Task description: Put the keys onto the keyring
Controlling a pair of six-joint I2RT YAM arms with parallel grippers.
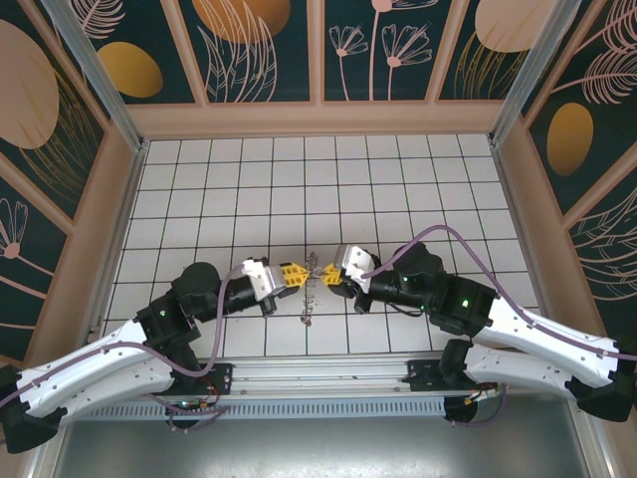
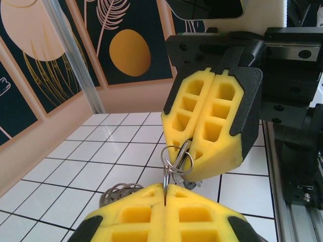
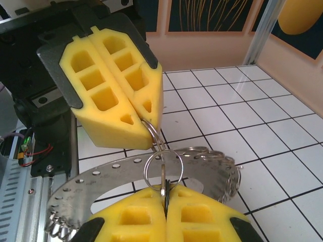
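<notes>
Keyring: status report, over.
Left gripper and right gripper shut, each pinching a small loop on the keyring. Key not made out. Nothing in the way.

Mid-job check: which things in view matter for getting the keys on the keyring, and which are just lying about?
Job in hand: keyring hoop; small split rings, pinched between the shut left gripper and the shut right gripper. I can't make out a key.
Just surroundings: tiled table; patterned wall panels.
</notes>
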